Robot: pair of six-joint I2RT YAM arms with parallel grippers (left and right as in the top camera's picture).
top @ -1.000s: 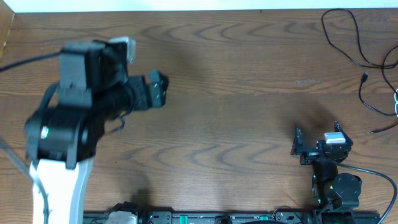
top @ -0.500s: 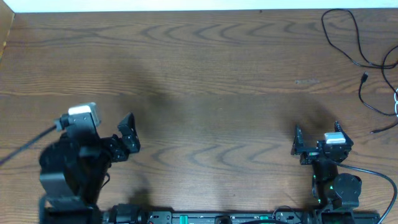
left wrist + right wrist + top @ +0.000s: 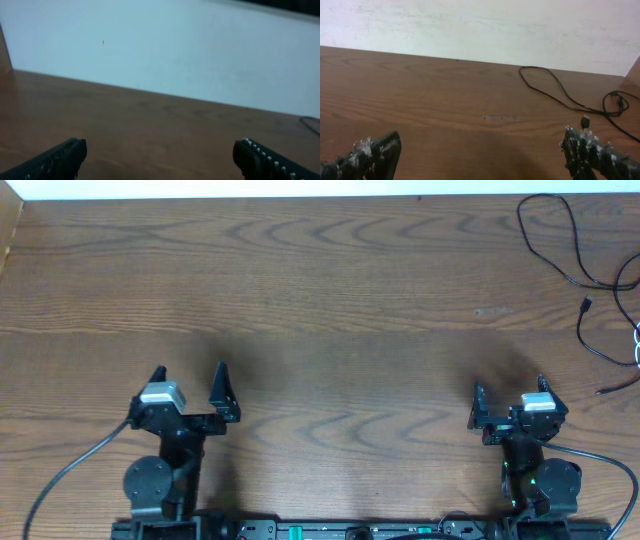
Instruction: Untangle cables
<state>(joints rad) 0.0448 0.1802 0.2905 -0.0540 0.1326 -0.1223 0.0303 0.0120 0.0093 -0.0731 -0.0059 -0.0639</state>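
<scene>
Movement on the left side is the change to note. A second ago your left arm stretched high over the far-left part of the table (image 3: 330, 300). Now it is folding back at the near edge, and the left gripper (image 3: 189, 372) has its jaws wide apart with nothing between them. The left wrist view confirms this, showing only bare wood and wall past the fingers. Your right gripper (image 3: 510, 386) has not shifted. It sits at the near right, jaws also spread and empty. The black cable (image 3: 520, 212) lies looped in the far-right corner, well apart from both grippers, with one small plug (image 3: 586, 304) resting loose on the wood. The white cable (image 3: 637, 340) barely shows at the right edge, so you cannot tell from here whether the two cords cross anywhere. The black cord's strands look spread out rather than knotted. With your right arm parked, your left still moving back into place, and both empty, judge this as either the end of the job or a reset. If any work remains, it falls to your right arm, which is the one nearer the cords.
</scene>
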